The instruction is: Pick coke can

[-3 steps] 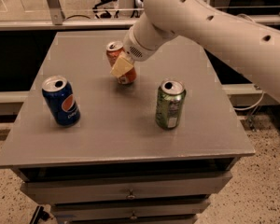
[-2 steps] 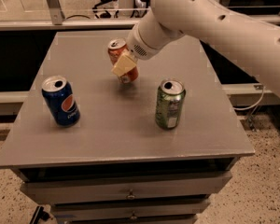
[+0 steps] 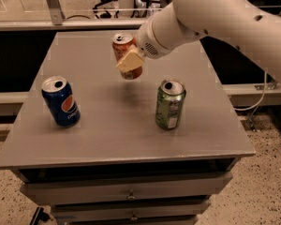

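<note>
- The gripper [image 3: 129, 61] is clamped on the coke can [image 3: 121, 47], 1 pale finger across its front.
- The coke can hangs just above the table [image 3: 107, 130] (shadow beneath), beyond the blue can [image 3: 61, 102] and green can [image 3: 169, 106].

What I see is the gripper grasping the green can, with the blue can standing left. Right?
No. The camera view shows the gripper grasping the coke can, not the green can; the blue can does stand left.

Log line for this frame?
gripper: shut on coke can, rear-centre | coke can: raised off table | blue can, green can: upright on table
</note>
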Available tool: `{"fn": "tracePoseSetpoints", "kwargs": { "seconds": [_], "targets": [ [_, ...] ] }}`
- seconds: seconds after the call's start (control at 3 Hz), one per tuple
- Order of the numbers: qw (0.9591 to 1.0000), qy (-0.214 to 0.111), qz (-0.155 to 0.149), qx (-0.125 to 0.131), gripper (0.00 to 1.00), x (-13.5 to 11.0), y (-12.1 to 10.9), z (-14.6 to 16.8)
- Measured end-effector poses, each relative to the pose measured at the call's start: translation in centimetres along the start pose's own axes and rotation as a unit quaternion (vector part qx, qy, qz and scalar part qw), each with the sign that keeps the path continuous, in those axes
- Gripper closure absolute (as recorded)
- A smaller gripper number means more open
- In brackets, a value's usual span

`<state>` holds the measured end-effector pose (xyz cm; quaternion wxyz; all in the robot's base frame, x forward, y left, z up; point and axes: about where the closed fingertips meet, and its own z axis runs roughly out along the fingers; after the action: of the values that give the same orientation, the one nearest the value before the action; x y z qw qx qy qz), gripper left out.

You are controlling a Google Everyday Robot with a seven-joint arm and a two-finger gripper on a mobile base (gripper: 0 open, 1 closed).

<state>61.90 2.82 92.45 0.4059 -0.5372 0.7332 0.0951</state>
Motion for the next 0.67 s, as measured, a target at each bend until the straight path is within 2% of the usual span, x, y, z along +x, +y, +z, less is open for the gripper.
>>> {"fn": "tracePoseSetpoints", "kwargs": {
  "seconds": [0.67],
  "targets": [
    [0.9978,-0.061,-0.022,-0.017,1.0,-1.8,2.4,-4.2]
  ]
}}
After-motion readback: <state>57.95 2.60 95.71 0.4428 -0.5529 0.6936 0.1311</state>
